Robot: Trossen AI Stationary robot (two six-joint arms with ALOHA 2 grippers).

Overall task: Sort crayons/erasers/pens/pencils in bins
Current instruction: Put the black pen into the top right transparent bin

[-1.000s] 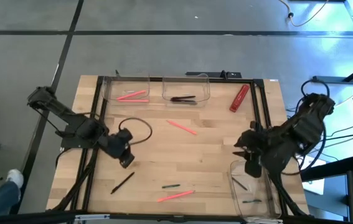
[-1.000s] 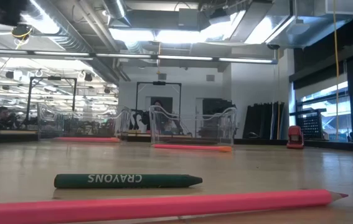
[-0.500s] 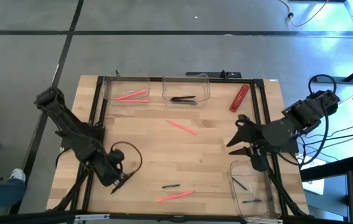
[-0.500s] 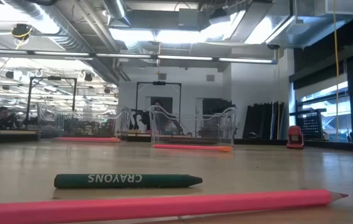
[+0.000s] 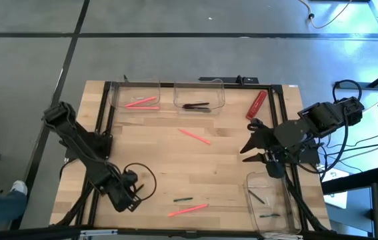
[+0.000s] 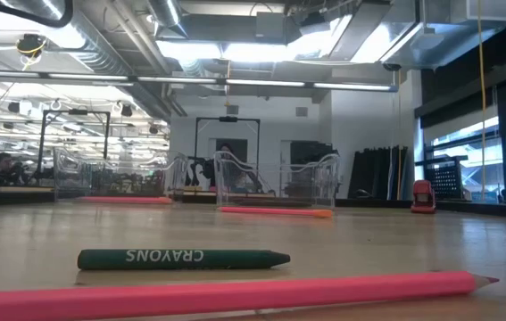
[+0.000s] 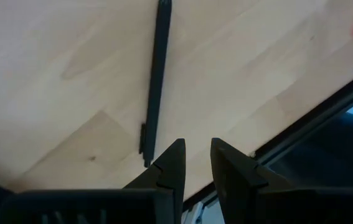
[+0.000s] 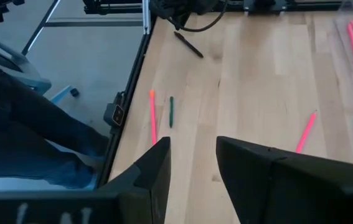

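High view: the left tool [image 5: 130, 195] sits low at the lower left of the bench [image 5: 229, 167], over the spot where the loose pen lies, so the pen is partly hidden under it here. The right tool [image 5: 250, 141] hangs at the right of the frame, jaws part open and empty. Two bins [image 5: 135, 95] stand along the top edge, one with pink pencils, the next [image 5: 199, 95] with dark pens; a third bin [image 5: 269, 203] sits at the lower right. A green crayon [image 5: 183, 199] and a pink pencil [image 5: 187, 210] lie at the lower middle, another pencil [image 5: 194, 136] at the centre.

Low view: the crayon [image 6: 181, 259] and a pencil [image 6: 226, 294] fill the foreground; a bit of the left arm shows at the top left.

Left wrist view: the pen [image 7: 155, 81] lies flat on the wood, running from the frame's top to just beside the fingertips [image 7: 175, 155], which stand narrowly apart and hold nothing. The pen sits to one side of the gap, so closing now would likely miss or flick it toward the nearby bench edge.

Right wrist view: the right arm's fingers [image 8: 157, 163] stand partly apart over bare wood.
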